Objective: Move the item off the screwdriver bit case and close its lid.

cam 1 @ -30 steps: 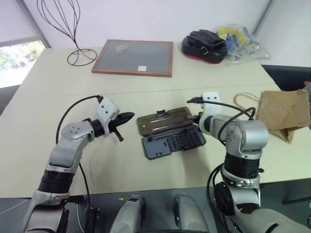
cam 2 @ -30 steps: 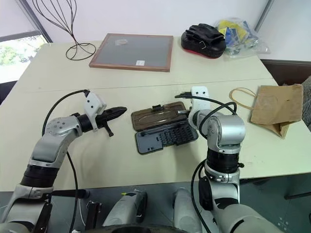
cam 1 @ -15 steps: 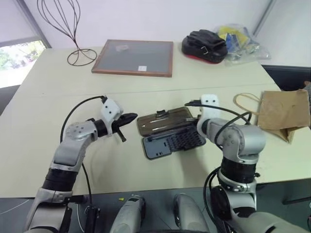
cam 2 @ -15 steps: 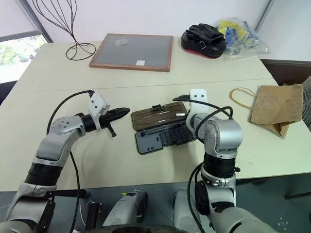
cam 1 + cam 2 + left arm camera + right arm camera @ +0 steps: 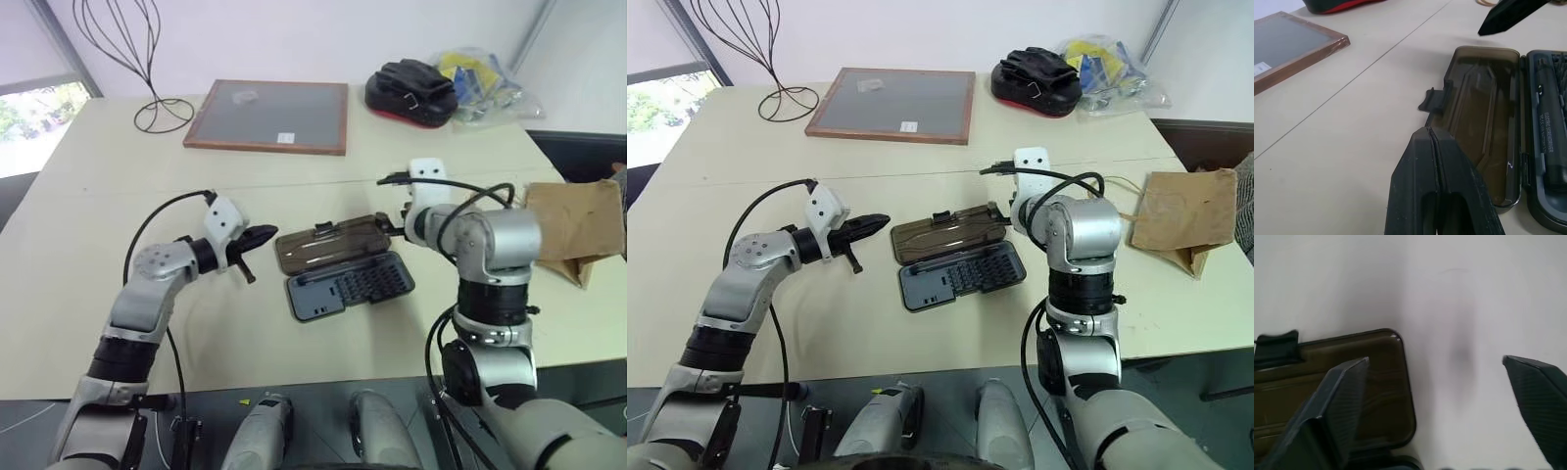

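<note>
Screwdriver bit case lies open near the table's middle, between the two grippers, its smoky lid flat on the far side of the grey tray. Right gripper hovers over the lid's right end with its jaws spread wide and empty, one finger above the lid's corner, the other over bare table. Left gripper sits pressed shut, holding nothing, just left of the lid's latch tab. Kraft paper bag rests well off to the right near the table edge, so that step looks done and closing the lid is in hand. Next, I judge, a finger must get under the lid's far edge and swing it toward the tray. Bare tabletop surrounds the case, leaving free room; the wooden-framed board lies well beyond.
</note>
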Motion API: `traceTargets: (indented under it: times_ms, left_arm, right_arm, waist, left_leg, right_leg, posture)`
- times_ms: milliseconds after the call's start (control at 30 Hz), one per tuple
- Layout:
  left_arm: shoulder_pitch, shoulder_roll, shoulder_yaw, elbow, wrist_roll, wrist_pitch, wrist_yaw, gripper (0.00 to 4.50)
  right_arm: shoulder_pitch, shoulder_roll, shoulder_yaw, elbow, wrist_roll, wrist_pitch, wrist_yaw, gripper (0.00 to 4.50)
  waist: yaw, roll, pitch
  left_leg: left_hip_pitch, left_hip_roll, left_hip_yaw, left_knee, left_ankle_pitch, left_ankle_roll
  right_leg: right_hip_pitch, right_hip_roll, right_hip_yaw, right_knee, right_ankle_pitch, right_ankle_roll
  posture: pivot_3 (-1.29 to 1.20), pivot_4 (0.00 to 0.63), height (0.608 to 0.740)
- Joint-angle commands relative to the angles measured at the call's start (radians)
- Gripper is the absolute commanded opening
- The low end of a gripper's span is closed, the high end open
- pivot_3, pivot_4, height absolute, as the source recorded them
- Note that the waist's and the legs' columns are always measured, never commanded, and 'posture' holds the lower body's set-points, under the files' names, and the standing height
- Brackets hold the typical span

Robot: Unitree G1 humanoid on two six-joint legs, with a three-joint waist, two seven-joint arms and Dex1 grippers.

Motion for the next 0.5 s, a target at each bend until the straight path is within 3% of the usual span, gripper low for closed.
traceTargets:
  times_ms: [33,267,367,500]
  left_arm:
    - [-0.016,0.002,0.012,-0.017,0.003,-0.016,0.010,0.00]
    - [0.004,0.010,0.019,-0.041,-0.002,-0.007,0.019,0.00]
    - [0.010,0.013,0.022,-0.048,-0.002,-0.005,0.021,0.00]
    - [0.013,0.015,0.025,-0.052,-0.003,-0.004,0.022,0.00]
  right_arm:
    - [-0.003,-0.008,0.037,0.065,-0.016,-0.106,0.020,4.45]
    - [-0.003,-0.004,0.076,0.181,-0.053,-0.191,0.015,4.45]
    - [0.009,-0.001,0.084,0.180,-0.064,-0.187,0.007,3.56]
    - [0.033,0.004,0.100,0.141,-0.069,-0.162,0.004,1.53]
  waist:
    - [0.000,0.000,0.000]
    - [0.000,0.000,0.000]
    - [0.000,0.000,0.000]
    - [0.001,0.000,0.000]
  left_leg:
    - [0.000,0.000,0.000,0.000,0.000,0.000]
    - [0.000,0.000,0.000,0.000,0.000,0.000]
    - [0.000,0.000,0.000,0.000,0.000,0.000]
    - [0.000,0.000,0.000,0.000,0.000,0.000]
  right_leg:
    - [0.000,0.000,0.000,0.000,0.000,0.000]
    - [0.000,0.000,0.000,0.000,0.000,0.000]
    - [0.000,0.000,0.000,0.000,0.000,0.000]
    - [0.000,0.000,0.000,0.000,0.000,0.000]
  posture:
    - [0.00,0.150,0.734]
    - [0.00,0.150,0.734]
    - [0.00,0.150,0.734]
    - [0.00,0.150,0.734]
